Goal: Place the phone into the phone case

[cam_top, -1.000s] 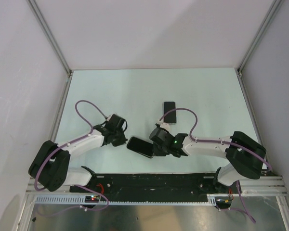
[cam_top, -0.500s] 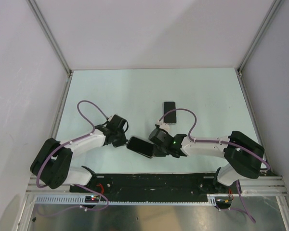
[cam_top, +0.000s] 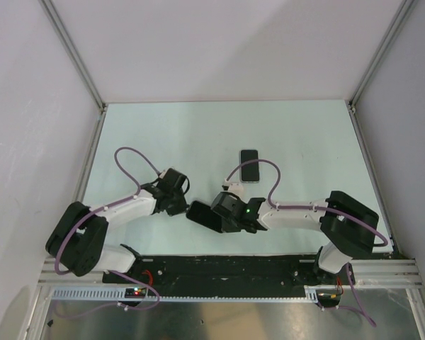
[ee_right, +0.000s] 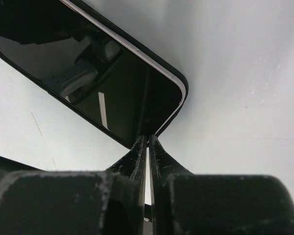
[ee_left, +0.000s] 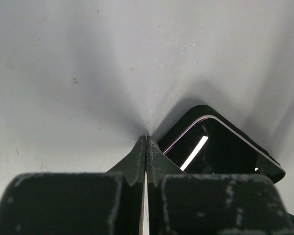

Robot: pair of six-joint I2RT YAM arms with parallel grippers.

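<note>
**A:** Where do we stand, biggest thing first?

**B:** On the pale counter the phone lies flat and skewed, near our bases and between our two hands. A black rim rings its bright edge. We take that rim for the case, so we judge the phone is already sitting in it. We cannot tell whether every corner is seated.

**A:** And the other dark slab?

**B:** It lies flat farther out, well apart from the phone. We cannot tell what it is.

**A:** Our hands?

**B:** Our left hand is pressed together, low over the counter just beside one corner, and holds nothing. Our right hand is pressed together too. It rests against a corner at the other end and pinches nothing.

**A:** How will it handle?

**B:** We judge it a thin, stiff slab. The glossy glass will be slippery and easy to mark, and the rim is probably softer. We should push on the corners and rim, not the glass, and lift it by the long edges.

**A:** Anything to read?

**B:** We can read no brand, label or writing. We see only reflections, and a small green light on our right wrist.
</note>
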